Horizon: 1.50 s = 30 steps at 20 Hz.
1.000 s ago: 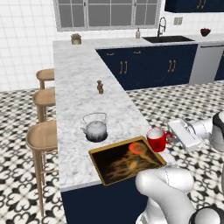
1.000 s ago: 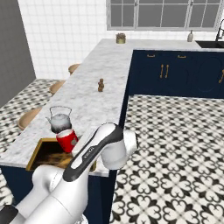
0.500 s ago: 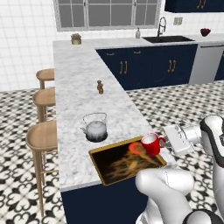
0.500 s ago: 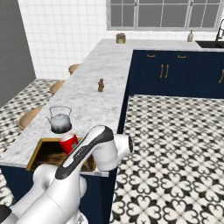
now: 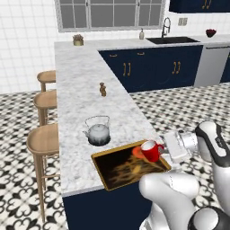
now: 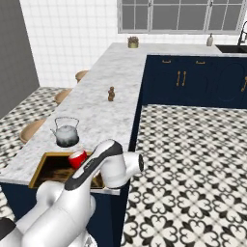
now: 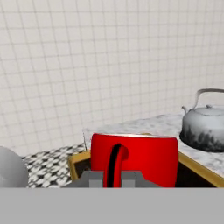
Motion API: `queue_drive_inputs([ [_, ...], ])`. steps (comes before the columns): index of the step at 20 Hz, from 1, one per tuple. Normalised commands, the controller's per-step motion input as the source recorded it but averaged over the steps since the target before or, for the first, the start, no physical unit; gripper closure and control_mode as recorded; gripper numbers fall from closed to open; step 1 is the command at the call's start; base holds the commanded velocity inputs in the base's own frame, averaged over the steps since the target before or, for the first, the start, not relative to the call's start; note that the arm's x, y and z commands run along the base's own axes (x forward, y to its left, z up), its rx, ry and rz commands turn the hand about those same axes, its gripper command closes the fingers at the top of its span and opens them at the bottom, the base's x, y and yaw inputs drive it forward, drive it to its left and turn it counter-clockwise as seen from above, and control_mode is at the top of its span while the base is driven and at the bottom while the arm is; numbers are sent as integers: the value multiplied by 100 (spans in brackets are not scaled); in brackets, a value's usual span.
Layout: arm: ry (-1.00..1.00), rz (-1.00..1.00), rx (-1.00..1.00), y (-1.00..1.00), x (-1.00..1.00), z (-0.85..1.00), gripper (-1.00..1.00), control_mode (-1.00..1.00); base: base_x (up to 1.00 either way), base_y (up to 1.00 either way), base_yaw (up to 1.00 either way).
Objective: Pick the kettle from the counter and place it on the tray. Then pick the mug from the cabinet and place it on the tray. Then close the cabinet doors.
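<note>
1. While the arm was out past the counter's end a second ago, the left base view now has the mug (image 5: 151,150) carried in over the far right corner of the tray (image 5: 108,170). It sits tipped, its white mouth facing away from the hand, and looks just above the dark surface, not resting on it. The kettle (image 5: 98,133) is on the counter (image 5: 85,90), just beside the tray's far rim, not on it, so that first step looks undone even though the mug is already arriving.
2. From the right base view, same story: the mug has slid from beside the tray's edge to over it, tucked against the arm's forearm, and the kettle hasn't budged.
3. Hand view is the clearest on grip: the fingers (image 7: 113,178) are clamped together on the mug's loop handle, with the tray rim right below. My guess is lowering and letting go comes next, then the kettle needs sorting.
</note>
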Motion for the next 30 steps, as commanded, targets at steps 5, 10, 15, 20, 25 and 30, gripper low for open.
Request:
queue_drive_inputs([
  [5, 0, 0, 0, 0, 38, -33, 100, -100, 0, 0, 0],
  [10, 0, 0, 0, 0, 36, -34, 100, -100, 0, 0, 0],
  [15, 0, 3, -2, -1, 28, -36, 100, -100, 0, 0, 0],
  [20, 0, 5, -7, -12, 19, -30, 100, -100, 0, 0, 0],
  [25, 0, 7, -4, -16, 17, -26, 100, -100, 0, 0, 0],
  [30, 0, 5, -1, -4, 1, -26, 100, -100, 0, 0, 0],
])
